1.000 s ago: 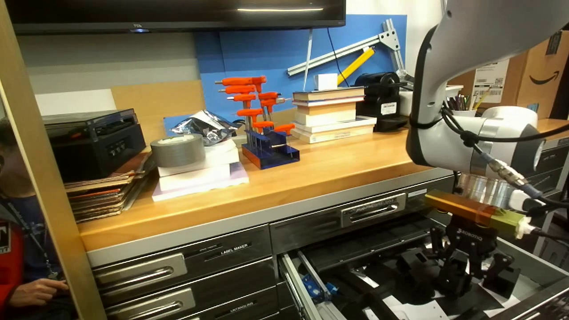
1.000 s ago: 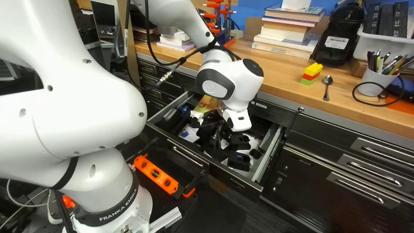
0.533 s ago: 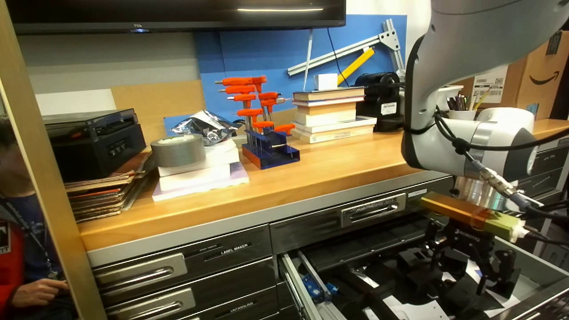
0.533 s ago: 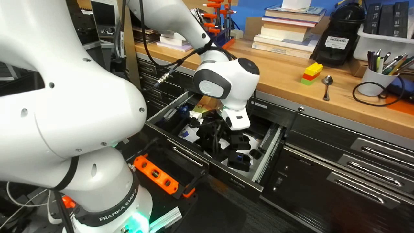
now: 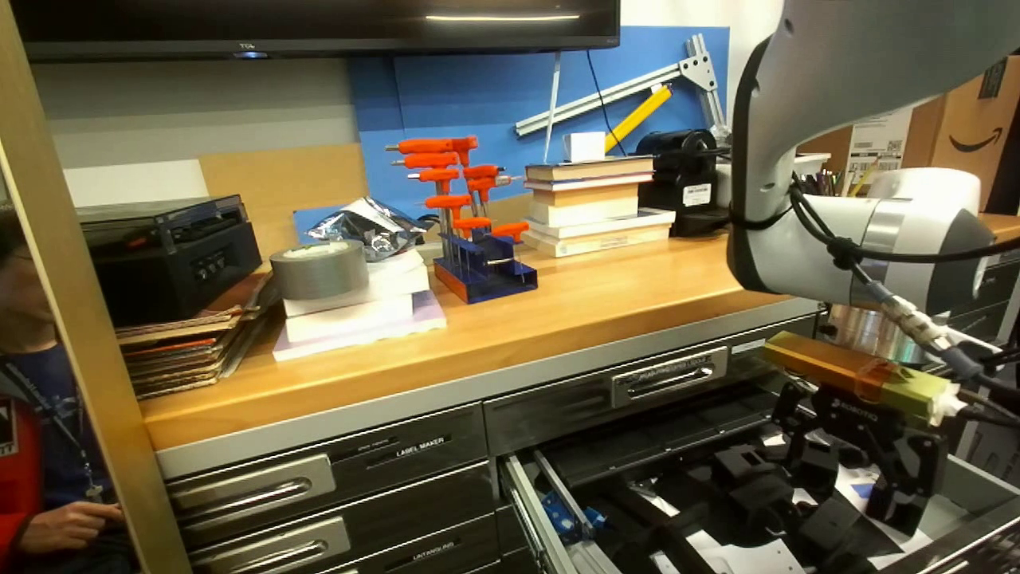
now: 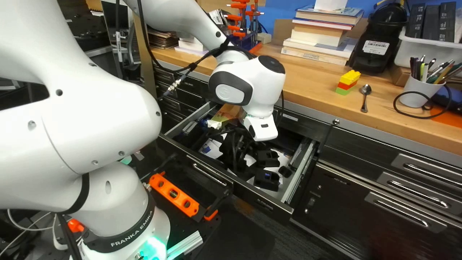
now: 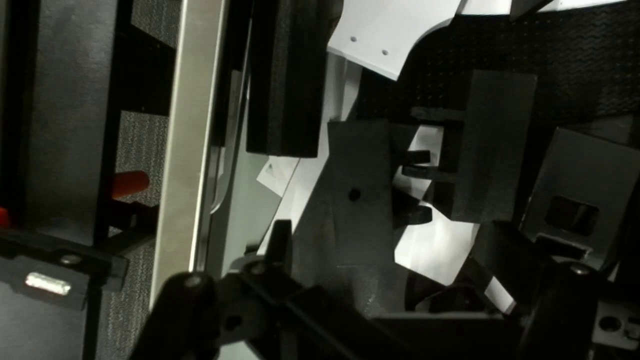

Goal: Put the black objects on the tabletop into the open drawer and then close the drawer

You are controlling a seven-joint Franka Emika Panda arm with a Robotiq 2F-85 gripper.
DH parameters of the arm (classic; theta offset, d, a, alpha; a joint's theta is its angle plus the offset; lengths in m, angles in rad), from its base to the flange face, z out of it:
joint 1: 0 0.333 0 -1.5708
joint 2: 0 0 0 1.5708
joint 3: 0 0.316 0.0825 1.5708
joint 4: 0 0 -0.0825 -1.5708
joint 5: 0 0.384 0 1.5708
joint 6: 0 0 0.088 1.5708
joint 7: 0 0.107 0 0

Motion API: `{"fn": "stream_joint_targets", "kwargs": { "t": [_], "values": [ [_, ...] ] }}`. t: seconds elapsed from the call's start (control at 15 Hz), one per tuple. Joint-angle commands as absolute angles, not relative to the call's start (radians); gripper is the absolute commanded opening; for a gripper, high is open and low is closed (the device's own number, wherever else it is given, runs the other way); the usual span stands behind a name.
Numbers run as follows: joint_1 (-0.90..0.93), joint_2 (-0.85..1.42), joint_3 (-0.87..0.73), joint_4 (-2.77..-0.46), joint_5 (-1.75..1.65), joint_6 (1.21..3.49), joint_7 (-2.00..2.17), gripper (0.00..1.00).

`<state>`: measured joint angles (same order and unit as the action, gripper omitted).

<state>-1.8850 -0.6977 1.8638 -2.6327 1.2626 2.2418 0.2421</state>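
Matte-black blocky plastic pieces (image 6: 267, 159): lying at mixed angles inside the wide shallow grey metal drawer (image 6: 252, 194), among white flat pieces (image 7: 435, 255); in the wrist view one has a round hole, another a rectangular cutout, and two show short prongs.
Black two-fingered Robotiq gripper (image 5: 857, 488): low over the drawer's contents, its fingers (image 5: 896, 509) spread far apart, white and black showing through the gap; whether a fingertip touches a black piece, I cannot tell.
Grey metal drawer: pulled out, with a horizontal bar handle (image 6: 210, 175) on its front.
Light-brown wooden tabletop (image 5: 637, 279): above the drawer, with a thick smooth front edge; it bears a yellow, red and green brick stack (image 6: 347, 82) and a silver metal spoon (image 6: 365, 97), both to the right of the drawer in an exterior view.
White jointed robot arm (image 6: 249, 86): extended over the drawer.
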Motion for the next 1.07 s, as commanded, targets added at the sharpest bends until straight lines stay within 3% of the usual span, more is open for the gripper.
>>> {"fn": "stream_joint_targets", "kwargs": {
  "t": [0.0,0.67,1.0],
  "values": [
    [-1.791,-0.722,1.796,-2.68,1.261,2.243,0.343,1.0],
    [-1.629,-0.735,1.699,-2.773,1.251,2.257,0.583,1.0],
    [-1.665,-0.75,1.719,-2.752,1.212,2.225,0.666,1.0]
  ]
}}
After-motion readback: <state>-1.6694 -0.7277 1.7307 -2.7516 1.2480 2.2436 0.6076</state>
